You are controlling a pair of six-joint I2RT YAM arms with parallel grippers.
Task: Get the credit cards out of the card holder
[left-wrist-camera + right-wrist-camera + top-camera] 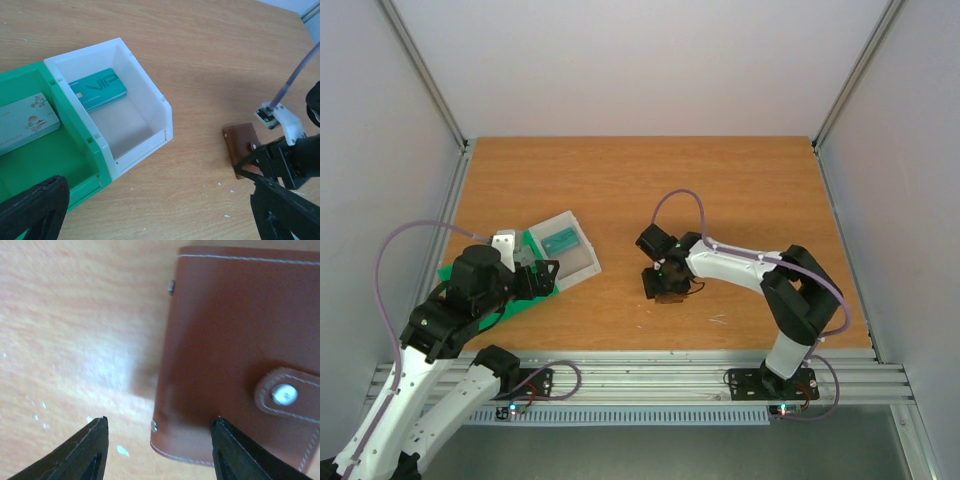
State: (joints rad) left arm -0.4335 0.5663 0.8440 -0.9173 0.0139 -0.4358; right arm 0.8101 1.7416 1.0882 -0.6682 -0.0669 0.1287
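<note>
The card holder (235, 340) lies shut on the table, brown side up, its snap strap (285, 394) fastened. It also shows in the overhead view (672, 296) and the left wrist view (241, 142). My right gripper (160, 427) is open low over its corner, one fingertip (227, 440) above the leather and the other (92, 437) above bare wood. A teal credit card (97, 89) rests in the white box (150, 92), and a pale card with blossoms (25, 120) in the green tray (50, 160). My left gripper (160, 212) hangs open near the box, holding nothing.
The box and tray sit together at the left of the table (670, 190), under my left arm. Small white specks (220, 184) dot the wood between box and holder. Aluminium rails (650, 375) run along the near edge, and grey walls close the sides.
</note>
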